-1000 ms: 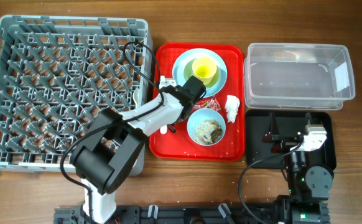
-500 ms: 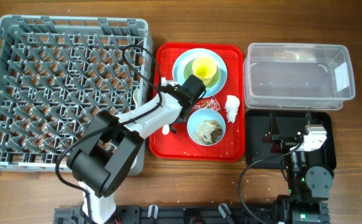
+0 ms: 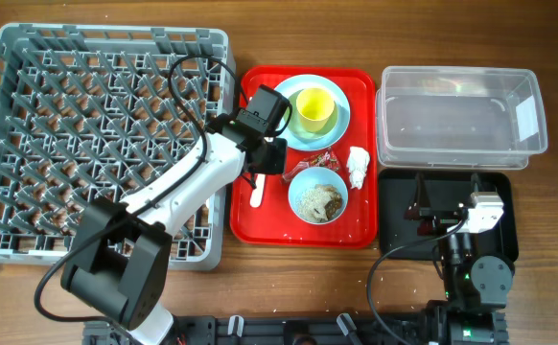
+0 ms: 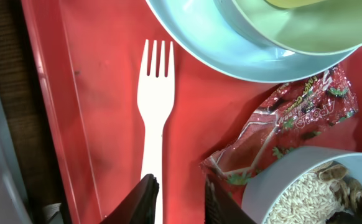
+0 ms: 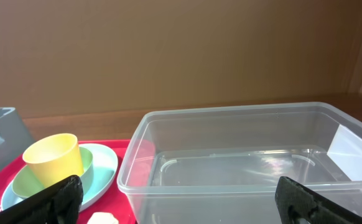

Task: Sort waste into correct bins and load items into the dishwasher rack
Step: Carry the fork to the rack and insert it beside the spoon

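Left wrist view: I see the left tool (image 4: 179, 186) slightly parted at the fork (image 4: 158, 112) handle; right tool (image 5: 178, 196) fully released.

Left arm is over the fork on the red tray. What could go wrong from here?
1. The fork lies flat on the red tray, its handle close to one finger of the left end effector rather than centred. Closing could skid it instead of gripping.
2. The snack wrapper lies beside the other finger and might get pinched too.
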`<act>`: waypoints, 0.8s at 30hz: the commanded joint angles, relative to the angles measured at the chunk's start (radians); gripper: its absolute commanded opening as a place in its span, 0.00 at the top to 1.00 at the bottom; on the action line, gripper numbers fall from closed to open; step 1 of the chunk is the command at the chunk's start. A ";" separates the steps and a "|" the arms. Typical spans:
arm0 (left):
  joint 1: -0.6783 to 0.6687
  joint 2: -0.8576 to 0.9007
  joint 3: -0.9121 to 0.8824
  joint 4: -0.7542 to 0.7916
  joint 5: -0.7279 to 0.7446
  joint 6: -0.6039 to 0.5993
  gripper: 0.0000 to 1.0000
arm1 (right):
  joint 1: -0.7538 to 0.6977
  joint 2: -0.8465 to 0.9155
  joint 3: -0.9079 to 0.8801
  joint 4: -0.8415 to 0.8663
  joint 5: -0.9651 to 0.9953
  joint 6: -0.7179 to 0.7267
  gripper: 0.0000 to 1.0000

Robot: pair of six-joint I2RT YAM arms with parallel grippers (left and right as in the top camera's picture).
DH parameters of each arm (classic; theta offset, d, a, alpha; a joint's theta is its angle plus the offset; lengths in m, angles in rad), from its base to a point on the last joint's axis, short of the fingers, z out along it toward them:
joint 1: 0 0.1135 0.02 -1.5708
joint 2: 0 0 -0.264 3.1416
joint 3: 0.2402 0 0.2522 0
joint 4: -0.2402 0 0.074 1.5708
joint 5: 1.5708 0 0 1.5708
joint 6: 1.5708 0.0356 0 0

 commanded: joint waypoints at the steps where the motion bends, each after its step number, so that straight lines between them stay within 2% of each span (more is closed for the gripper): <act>1: 0.002 0.044 0.006 0.010 0.002 0.026 0.76 | -0.004 -0.003 -0.001 0.003 0.003 0.000 0.00; 4: 0.002 0.083 0.006 0.013 -0.040 0.026 0.76 | -0.004 -0.003 -0.001 0.003 0.003 0.000 0.00; 15: 0.001 0.201 0.006 0.048 -0.039 0.025 0.77 | -0.004 -0.003 -0.001 0.003 0.003 0.000 0.00; 17: 0.001 0.217 0.006 0.049 -0.039 0.018 0.80 | -0.004 -0.003 -0.001 0.003 0.003 0.000 0.00; 20: 0.001 0.222 0.006 0.051 -0.039 0.018 0.92 | -0.004 -0.003 -0.001 0.003 0.003 0.000 0.00; 24: 0.003 0.206 0.017 0.050 -0.039 0.018 0.96 | -0.004 -0.003 -0.001 0.003 0.003 0.000 0.00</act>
